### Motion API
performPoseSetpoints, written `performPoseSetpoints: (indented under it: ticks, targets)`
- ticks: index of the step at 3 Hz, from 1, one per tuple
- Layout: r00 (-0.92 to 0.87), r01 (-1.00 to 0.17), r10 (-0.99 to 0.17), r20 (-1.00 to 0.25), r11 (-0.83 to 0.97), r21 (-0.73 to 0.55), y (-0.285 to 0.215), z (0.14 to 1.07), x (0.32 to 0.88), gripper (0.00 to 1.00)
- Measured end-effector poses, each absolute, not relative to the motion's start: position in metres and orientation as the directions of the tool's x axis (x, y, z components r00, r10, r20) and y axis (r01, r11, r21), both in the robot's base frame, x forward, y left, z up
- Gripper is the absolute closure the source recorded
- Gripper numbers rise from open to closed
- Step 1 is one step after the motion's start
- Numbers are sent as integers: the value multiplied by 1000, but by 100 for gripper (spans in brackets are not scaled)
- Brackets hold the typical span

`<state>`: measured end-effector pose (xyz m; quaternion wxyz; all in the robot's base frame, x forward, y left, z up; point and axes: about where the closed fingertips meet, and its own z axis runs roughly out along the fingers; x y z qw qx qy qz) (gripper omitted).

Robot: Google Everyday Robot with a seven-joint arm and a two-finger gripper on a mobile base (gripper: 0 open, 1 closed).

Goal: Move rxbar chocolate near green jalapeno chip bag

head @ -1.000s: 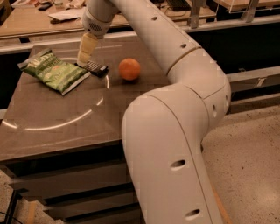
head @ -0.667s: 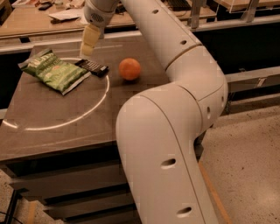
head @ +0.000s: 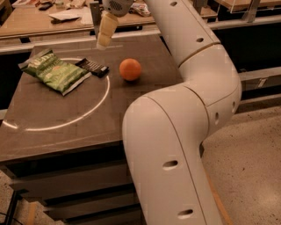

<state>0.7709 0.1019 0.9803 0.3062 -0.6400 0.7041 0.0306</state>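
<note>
The green jalapeno chip bag (head: 55, 70) lies flat on the far left of the dark table (head: 66, 132). The rxbar chocolate (head: 93, 67), a small dark bar with pale lettering, lies on the table touching the bag's right edge. My gripper (head: 105, 37) hangs in the air above and a little behind the bar, apart from it and holding nothing that I can see. My white arm (head: 193, 66) sweeps in from the right foreground.
An orange ball (head: 130, 69) sits on the table right of the bar. A pale ring marks the tabletop (head: 79, 118). Behind the table is a wooden bench with clutter (head: 61, 13). Speckled floor (head: 250, 167) is on the right.
My gripper has lifted up and to the right, away from the rxbar chocolate. The bar stays lying beside the chip bag.
</note>
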Motion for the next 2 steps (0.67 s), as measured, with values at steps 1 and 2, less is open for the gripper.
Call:
performPoseSetpoints:
  ticks: [1, 2]
  targets:
    - [-61, -893, -882, -468, 257, -369, 51, 999, 772, 0]
    - [-61, -893, -882, -468, 257, -369, 51, 998, 772, 0]
